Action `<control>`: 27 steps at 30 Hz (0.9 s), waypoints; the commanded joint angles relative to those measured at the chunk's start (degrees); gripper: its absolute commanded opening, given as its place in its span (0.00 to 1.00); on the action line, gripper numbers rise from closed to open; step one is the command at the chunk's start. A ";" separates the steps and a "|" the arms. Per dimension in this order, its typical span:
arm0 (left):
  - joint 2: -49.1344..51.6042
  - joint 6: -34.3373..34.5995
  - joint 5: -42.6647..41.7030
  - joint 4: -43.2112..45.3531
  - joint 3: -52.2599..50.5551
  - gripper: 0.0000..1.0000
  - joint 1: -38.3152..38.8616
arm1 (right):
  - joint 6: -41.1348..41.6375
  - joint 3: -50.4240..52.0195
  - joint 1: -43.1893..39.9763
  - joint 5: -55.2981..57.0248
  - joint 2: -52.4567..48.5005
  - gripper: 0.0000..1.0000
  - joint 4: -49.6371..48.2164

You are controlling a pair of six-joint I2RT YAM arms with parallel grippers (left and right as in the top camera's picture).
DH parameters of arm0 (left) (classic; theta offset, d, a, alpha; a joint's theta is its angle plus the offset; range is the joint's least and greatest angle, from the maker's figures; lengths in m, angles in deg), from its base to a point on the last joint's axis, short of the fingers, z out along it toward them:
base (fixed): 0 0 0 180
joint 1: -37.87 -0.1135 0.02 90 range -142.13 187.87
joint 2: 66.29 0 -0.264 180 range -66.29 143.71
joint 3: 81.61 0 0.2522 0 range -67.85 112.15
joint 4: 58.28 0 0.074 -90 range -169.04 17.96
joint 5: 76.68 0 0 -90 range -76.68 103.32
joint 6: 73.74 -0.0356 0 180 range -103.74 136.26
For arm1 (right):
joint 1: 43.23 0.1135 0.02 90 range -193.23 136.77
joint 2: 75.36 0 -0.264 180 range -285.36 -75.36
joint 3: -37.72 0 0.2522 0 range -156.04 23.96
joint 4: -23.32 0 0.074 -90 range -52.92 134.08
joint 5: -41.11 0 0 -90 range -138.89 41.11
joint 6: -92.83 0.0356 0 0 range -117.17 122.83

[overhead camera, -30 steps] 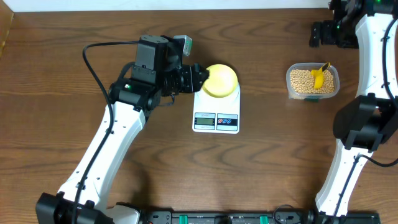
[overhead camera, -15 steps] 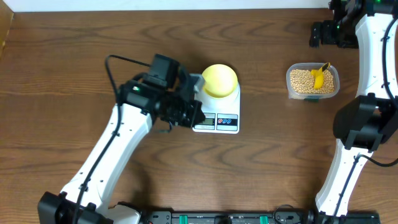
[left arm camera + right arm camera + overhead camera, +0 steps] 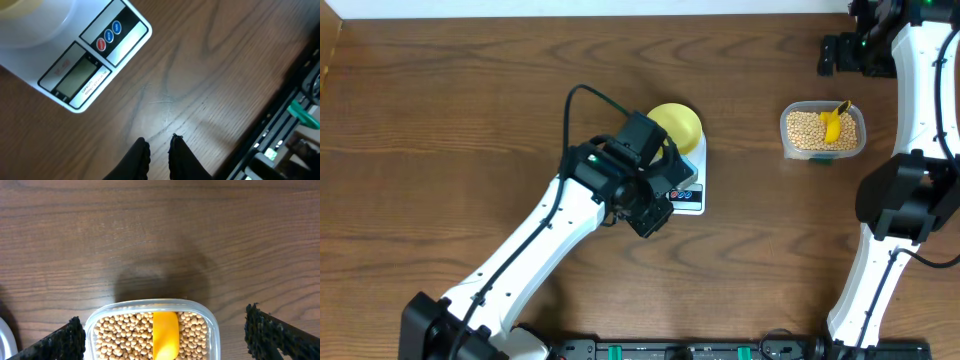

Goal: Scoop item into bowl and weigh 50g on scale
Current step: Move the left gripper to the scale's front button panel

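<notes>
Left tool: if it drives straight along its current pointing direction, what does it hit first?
Probably bare table, just off the scale's button corner. The shut left tool holds nothing; depth is unclear.

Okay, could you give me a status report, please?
Left gripper shut, empty, by scale. Right gripper open, near beans. Bowl on scale. Left arm overhangs it.

White scale (image 3: 75,57), red and blue buttons (image 3: 109,35); pale-yellow bowl (image 3: 678,125) on it. Right of scale: tan beans (image 3: 120,335), yellow scoop (image 3: 165,332). Brown wood-grain table (image 3: 440,100).
</notes>
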 commanded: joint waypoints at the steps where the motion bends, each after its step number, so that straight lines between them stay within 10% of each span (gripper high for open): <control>1: 0.66 -4.70 1.53 -0.17 -1.18 0.13 1.01 | -0.09 -0.92 -0.13 0.48 -0.02 0.99 -0.07; 13: 13.75 -12.35 -6.01 -1.62 -1.16 0.17 1.73 | -0.09 -0.92 -0.13 0.48 -0.02 0.99 -0.07; 23: 14.97 -26.01 -5.60 0.92 -1.16 0.80 1.79 | -0.09 -0.92 -0.13 0.48 -0.02 0.99 -0.07; 27: 15.30 -27.85 0.87 3.21 -1.16 0.82 2.32 | -0.09 -0.92 -0.13 0.48 -0.02 0.99 -0.09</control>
